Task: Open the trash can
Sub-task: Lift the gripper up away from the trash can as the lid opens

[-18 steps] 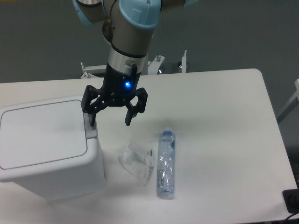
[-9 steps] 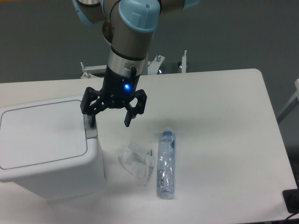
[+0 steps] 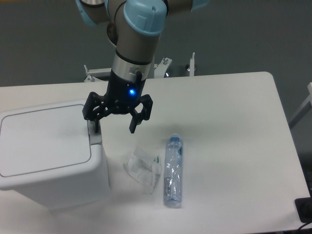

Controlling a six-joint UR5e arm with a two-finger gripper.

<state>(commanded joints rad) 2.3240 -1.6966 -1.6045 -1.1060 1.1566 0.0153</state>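
Note:
The trash can (image 3: pixel 48 156) is a large white boxy bin at the left of the table, its flat lid shut. A grey push-button tab (image 3: pixel 95 136) sits at the lid's right edge. My gripper (image 3: pixel 113 127) hangs open above the bin's right side. Its left fingertip (image 3: pixel 95 127) is right over the tab and looks to touch it. Its right finger (image 3: pixel 133 124) hangs over the table beside the bin.
A crumpled clear plastic wrapper (image 3: pixel 142 169) lies on the table right of the bin. A clear plastic bottle (image 3: pixel 173 170) lies on its side beyond it. A metal fixture (image 3: pixel 163 68) stands behind the table's far edge.
My gripper has barely moved, with its left fingertip staying over the tab. The lid stays shut.

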